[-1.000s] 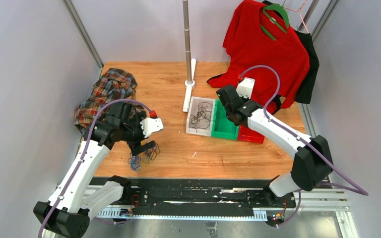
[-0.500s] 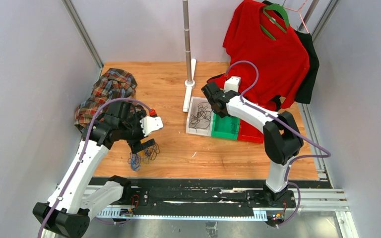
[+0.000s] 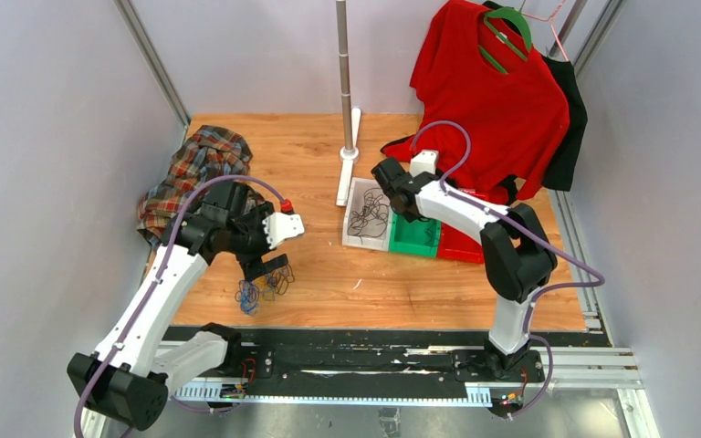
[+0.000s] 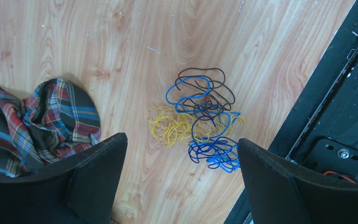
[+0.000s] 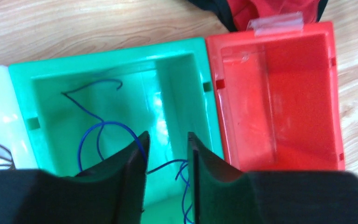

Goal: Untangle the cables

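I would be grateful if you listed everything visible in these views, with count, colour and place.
tangled cables: one wad; black, blue, yellow; table's near left
black cables: one bundle; black; in the white bin
blue cable: one length; blue; in the green bin
white bin: one; white; mid-table
green bin: one; green; beside the white bin
red bin: one; red; beside the green bin
plaid shirt: one; checked; crumpled, far left
red shirt: one; red; on green hanger
black garment: one; black; behind the red shirt
pole stand: one; grey; back centre
table: one; wood
left gripper: open, above the wad
right gripper: open, over the green bin
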